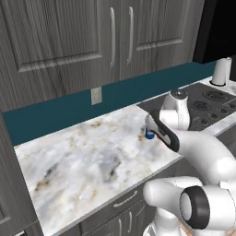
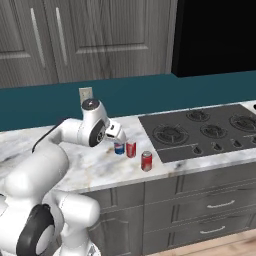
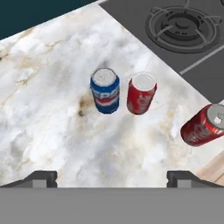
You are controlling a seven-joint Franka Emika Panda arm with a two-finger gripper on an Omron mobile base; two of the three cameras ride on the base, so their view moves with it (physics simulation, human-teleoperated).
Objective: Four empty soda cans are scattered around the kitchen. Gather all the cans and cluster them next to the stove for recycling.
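Observation:
Three soda cans stand together on the marble counter (image 3: 43, 113), just left of the stove (image 3: 183, 26). They are a blue can (image 3: 105, 91), a red can (image 3: 141, 93) close beside it, and another red can (image 3: 203, 125) nearer the counter's front edge. From the right base view, the blue can (image 2: 119, 148), the red can (image 2: 131, 148) and the front red can (image 2: 146, 160) sit by the stove (image 2: 200, 131). My gripper (image 3: 113, 178) hangs open above them, holding nothing. It hovers over the blue can (image 1: 150, 133), which my arm partly hides.
A tall white cylinder (image 1: 221, 71) stands at the far side of the stove (image 1: 209, 103). A wall outlet (image 2: 85, 93) sits on the teal backsplash. Upper cabinets (image 1: 69, 37) hang above. Drawers (image 2: 215, 205) run below the counter's front edge.

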